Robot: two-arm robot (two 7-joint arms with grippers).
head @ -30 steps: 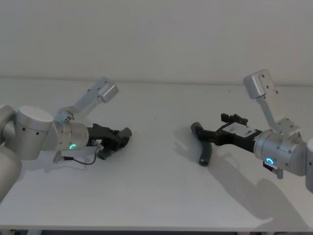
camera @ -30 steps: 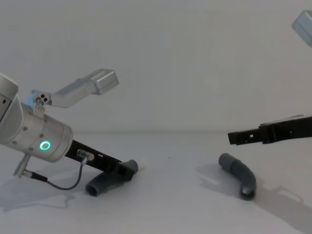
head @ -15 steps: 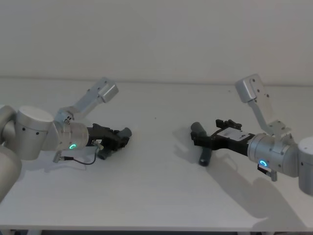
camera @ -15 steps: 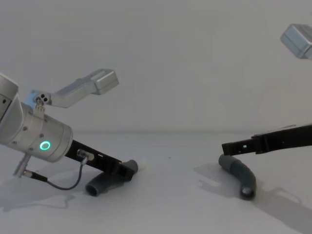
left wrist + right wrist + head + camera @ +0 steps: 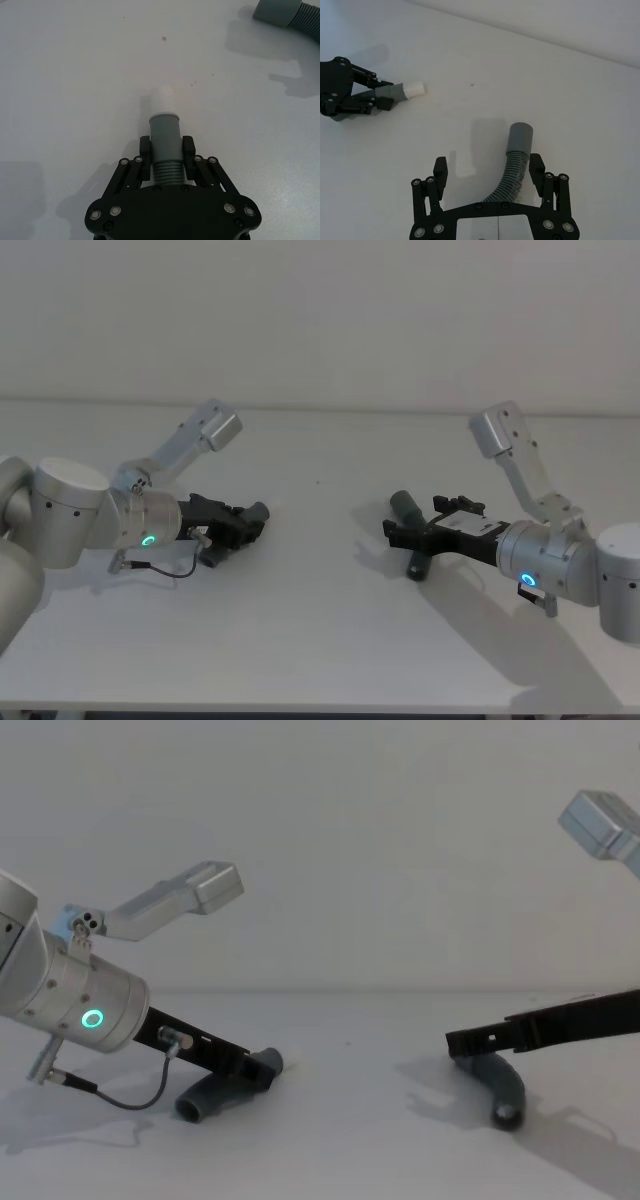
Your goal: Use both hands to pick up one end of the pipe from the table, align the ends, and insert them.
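The white-tipped pipe piece [image 5: 165,131] rests on the table's [image 5: 320,630] left side, clamped at its smooth end by the left gripper [image 5: 165,156], while the collared piece [image 5: 519,150] (lying flat, well to the right) sits between the right gripper's [image 5: 488,167] spread fingers.

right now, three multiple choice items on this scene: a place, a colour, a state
1. Where does the ribbed pipe piece lie? A) between the right tool's fingers B) standing upright C) on the floor
2. Tip colour of the clamped pipe piece in the left tool? A) red B) white C) black
3. The right tool is? A) shut on something B) open C) shut on nothing
1 A, fingers flank it on the table; 2 B, a white stub sticks out; 3 B, gaps beside the ribbed pipe piece.
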